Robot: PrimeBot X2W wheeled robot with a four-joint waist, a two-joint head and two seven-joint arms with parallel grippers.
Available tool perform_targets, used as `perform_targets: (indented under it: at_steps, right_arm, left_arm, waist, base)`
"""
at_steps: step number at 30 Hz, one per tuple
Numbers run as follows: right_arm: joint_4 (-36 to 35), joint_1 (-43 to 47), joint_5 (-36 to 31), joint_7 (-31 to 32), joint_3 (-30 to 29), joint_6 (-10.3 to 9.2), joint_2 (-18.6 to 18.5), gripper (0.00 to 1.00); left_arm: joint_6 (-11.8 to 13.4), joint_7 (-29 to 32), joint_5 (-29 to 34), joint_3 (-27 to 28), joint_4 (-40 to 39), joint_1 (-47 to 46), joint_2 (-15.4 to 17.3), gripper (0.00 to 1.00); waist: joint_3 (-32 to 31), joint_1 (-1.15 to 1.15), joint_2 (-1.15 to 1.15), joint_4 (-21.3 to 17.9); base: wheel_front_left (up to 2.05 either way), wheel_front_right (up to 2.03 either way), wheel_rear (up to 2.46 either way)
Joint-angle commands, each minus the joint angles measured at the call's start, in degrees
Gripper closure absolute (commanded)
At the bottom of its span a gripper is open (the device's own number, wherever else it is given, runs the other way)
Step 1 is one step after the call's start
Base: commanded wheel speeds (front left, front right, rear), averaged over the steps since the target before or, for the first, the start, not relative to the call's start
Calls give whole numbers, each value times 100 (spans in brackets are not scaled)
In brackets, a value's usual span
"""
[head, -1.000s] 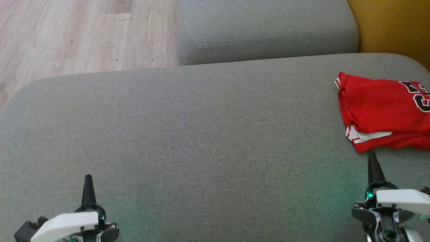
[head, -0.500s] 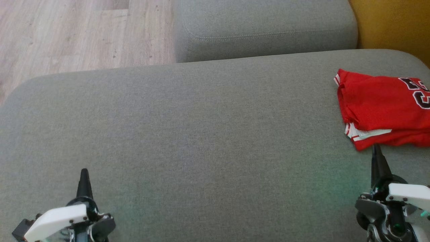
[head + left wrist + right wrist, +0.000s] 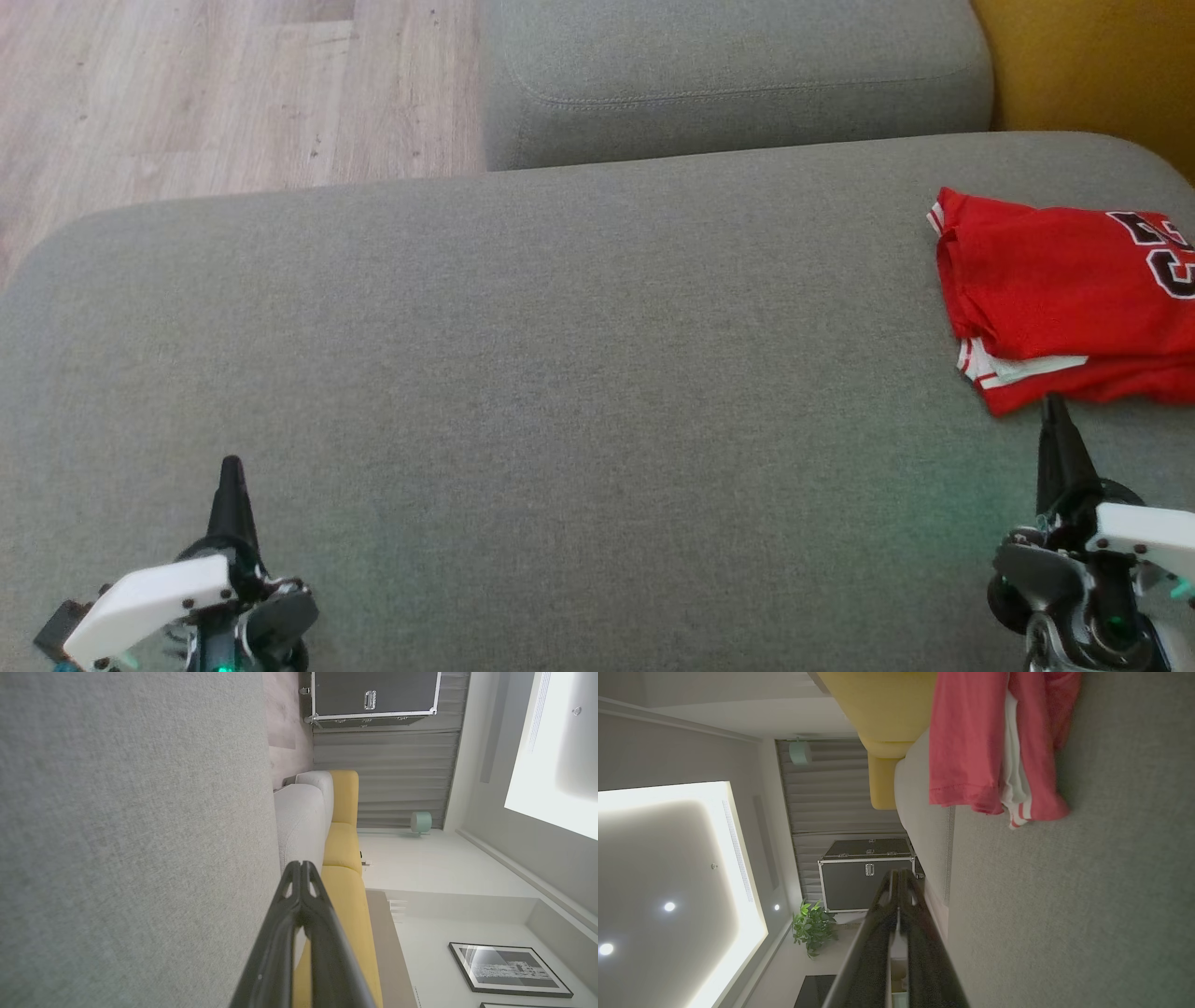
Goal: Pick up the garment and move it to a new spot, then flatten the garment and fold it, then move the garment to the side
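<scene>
The garment (image 3: 1064,308), a red jersey with white trim and dark lettering, lies folded in layers at the right edge of the head view, on the grey cushion (image 3: 560,373), with part of it cut off by the frame. The right gripper (image 3: 1053,403) sits at the lower right with its 2 fingers pressed together and nothing between them. Its tip is just beside the jersey's near hem, and from this angle I cannot be sure whether it touches the cloth. The left gripper (image 3: 231,464) rests at the lower left, likewise closed and empty, well apart from the garment. Judging by how things lie, the fold is made and the jersey is already off to the side, so the main danger is undoing that work. If the right arm swings toward the upper right of the frame, its tip could catch the hem (the white-trimmed layer pokes out loosely there) and drag the stack open, or nudge it toward the yellow upholstery (image 3: 1083,65)
</scene>
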Motion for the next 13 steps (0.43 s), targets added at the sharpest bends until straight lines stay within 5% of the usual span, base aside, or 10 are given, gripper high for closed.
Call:
perform_targets:
  at_steps: [1,13]
  right_arm:
    - [-182,-293,28,56,105,-4,-56,100]
    - [-180,-295,9,75,82,-4,-40,100]
  left_arm:
    - [-41,26,-6,229,-166,-285,58,100]
    - [-41,49,18,258,-165,-287,38,100]
  waist:
    - [-1,0,0,0]
    - [-1,0,0,0]
  base:
    - [0,0,0]
    - [0,0,0]
